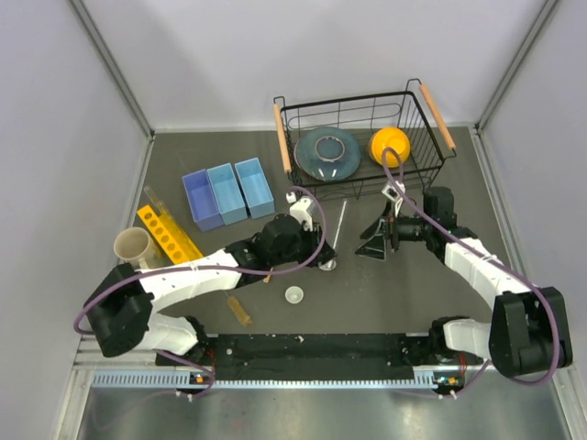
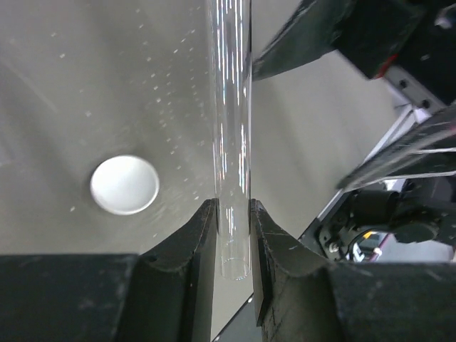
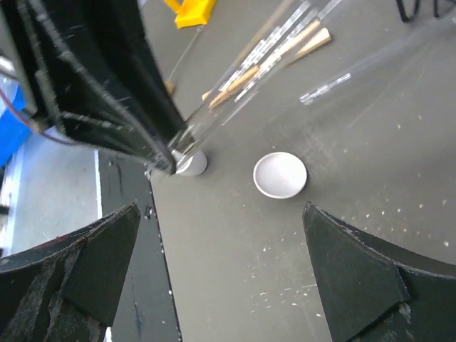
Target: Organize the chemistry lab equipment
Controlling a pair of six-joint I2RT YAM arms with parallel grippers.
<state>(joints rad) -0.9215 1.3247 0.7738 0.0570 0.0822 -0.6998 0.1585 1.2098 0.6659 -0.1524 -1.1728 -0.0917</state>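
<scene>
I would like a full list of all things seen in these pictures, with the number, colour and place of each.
wire basket: 1, black with wooden handles, far edge of the table, a little right of centre
plate: 1, blue-grey, in the basket, left part
bowl: 1, yellow, in the basket, right part
bins: 3, light blue, side by side, left of the basket
rack: 1, yellow, left side of the table
cup: 1, beige, beside the rack
dishes: 2, white, middle of the table
tan stick: 1, near edge
clear tube: 1, in the left pincer
left pincer: black, shut on the clear tube
right pincer: black, open, empty
</scene>
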